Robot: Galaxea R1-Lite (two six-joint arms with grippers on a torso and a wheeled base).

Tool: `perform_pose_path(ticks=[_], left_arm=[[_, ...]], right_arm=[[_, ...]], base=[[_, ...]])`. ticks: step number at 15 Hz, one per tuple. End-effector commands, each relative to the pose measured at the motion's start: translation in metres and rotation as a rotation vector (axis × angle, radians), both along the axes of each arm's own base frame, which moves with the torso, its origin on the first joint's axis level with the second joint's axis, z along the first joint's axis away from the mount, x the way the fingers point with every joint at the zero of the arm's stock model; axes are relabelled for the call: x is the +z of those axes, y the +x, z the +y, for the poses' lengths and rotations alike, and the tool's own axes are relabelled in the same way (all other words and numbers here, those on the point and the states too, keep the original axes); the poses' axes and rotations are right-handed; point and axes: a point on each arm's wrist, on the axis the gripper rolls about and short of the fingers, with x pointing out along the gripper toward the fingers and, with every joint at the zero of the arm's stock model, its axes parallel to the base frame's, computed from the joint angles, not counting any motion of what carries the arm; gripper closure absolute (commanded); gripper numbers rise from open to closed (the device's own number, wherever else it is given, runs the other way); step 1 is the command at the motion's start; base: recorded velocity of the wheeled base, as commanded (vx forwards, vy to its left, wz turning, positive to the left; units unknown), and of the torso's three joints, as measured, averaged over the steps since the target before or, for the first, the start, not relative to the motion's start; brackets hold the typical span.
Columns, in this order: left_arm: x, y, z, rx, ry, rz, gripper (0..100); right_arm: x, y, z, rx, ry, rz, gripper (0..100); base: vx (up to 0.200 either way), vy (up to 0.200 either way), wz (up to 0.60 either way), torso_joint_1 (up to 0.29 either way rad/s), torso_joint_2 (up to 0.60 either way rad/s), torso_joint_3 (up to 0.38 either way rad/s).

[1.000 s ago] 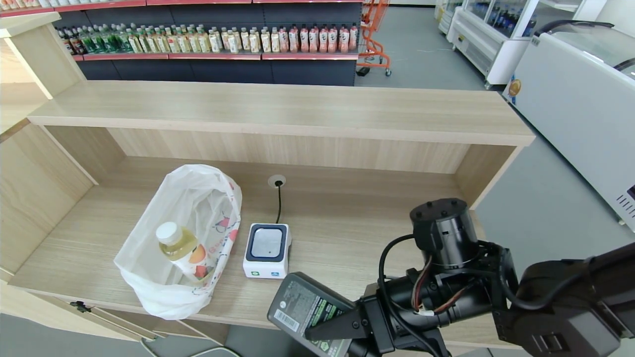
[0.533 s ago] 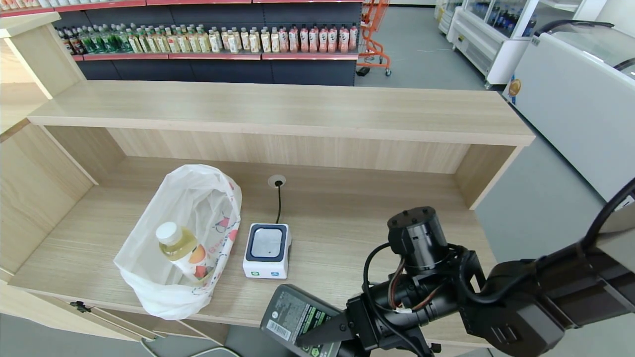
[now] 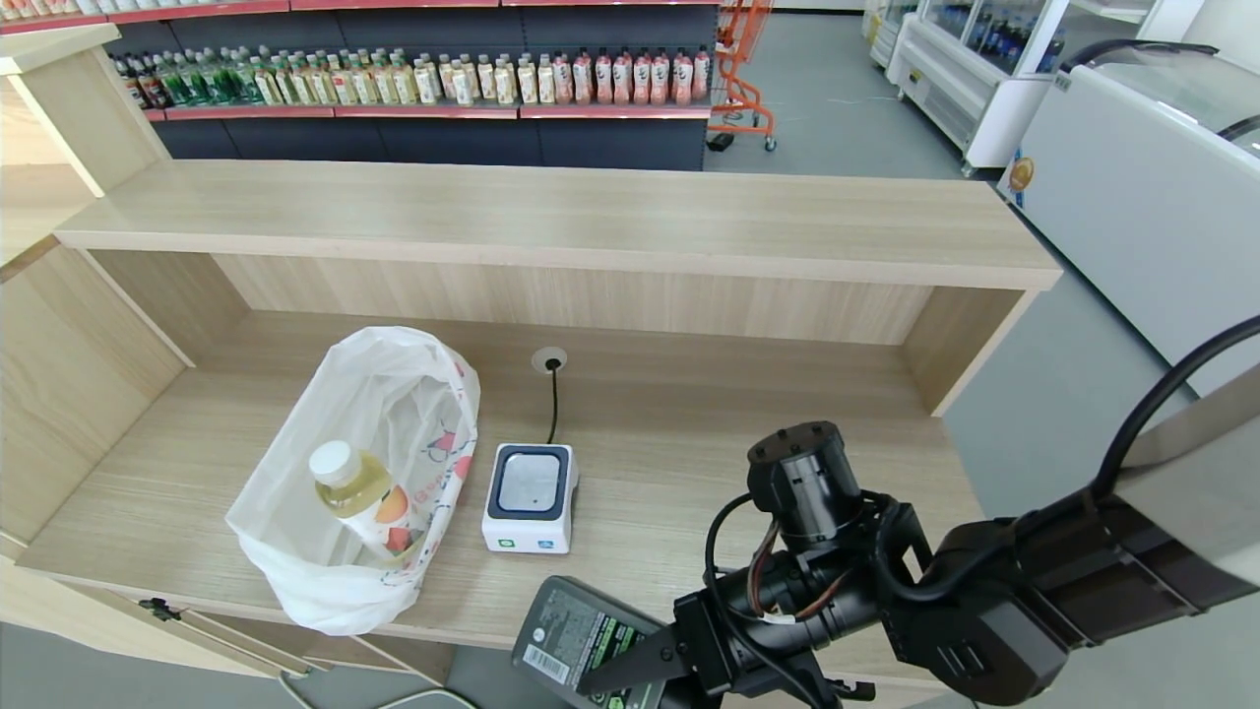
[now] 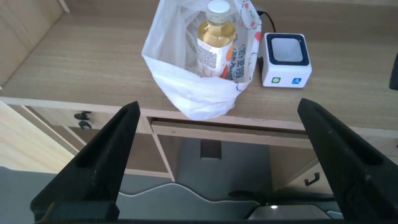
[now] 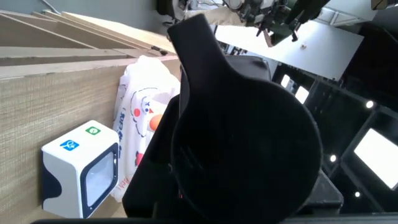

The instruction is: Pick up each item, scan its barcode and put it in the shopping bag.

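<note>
My right gripper (image 3: 618, 676) is shut on a dark package (image 3: 576, 635) with a green label and a white barcode sticker, held over the counter's front edge, just in front and to the right of the scanner (image 3: 530, 495). In the right wrist view the dark package (image 5: 249, 149) looms close, with the scanner (image 5: 81, 174) and the shopping bag (image 5: 146, 93) beyond it. The white shopping bag (image 3: 364, 463) stands left of the scanner and holds a drink bottle (image 3: 359, 497). My left gripper (image 4: 217, 162) hangs open in front of the counter's front edge, with the shopping bag (image 4: 193, 87), the bottle (image 4: 214, 40) and the scanner (image 4: 285, 59) farther off.
The wooden counter (image 3: 709, 423) has a raised ledge (image 3: 551, 217) behind and side walls at both ends. A black cable (image 3: 553, 394) runs from the scanner to a grommet. Drawers (image 4: 81, 118) sit under the front edge. Bare counter lies right of the scanner.
My right arm has drawn left and toward the counter's front edge, carrying the dark package lower in the head view. The bag, bottle and scanner have not moved.
</note>
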Motion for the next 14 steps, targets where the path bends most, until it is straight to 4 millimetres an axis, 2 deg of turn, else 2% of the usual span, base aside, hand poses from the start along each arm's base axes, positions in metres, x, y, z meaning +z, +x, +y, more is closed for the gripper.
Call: perform_pose_path(ticks=[1,14], left_arm=[[0.0001,0.0001,0.0000,0.000,-0.001,0.001,0],[0.0001,0.0001,0.0000,0.000,-0.001,0.001,0]], right_arm=[[-0.0026,0.0003,0.0019,0.004,-0.004,0.004,100],[-0.0025,0.0037,0.0093,0.021,0.009,0.020,100]], base=[[0.000,0.000,0.00,0.000,0.00,0.000],[0.000,0.000,0.00,0.000,0.00,0.000]])
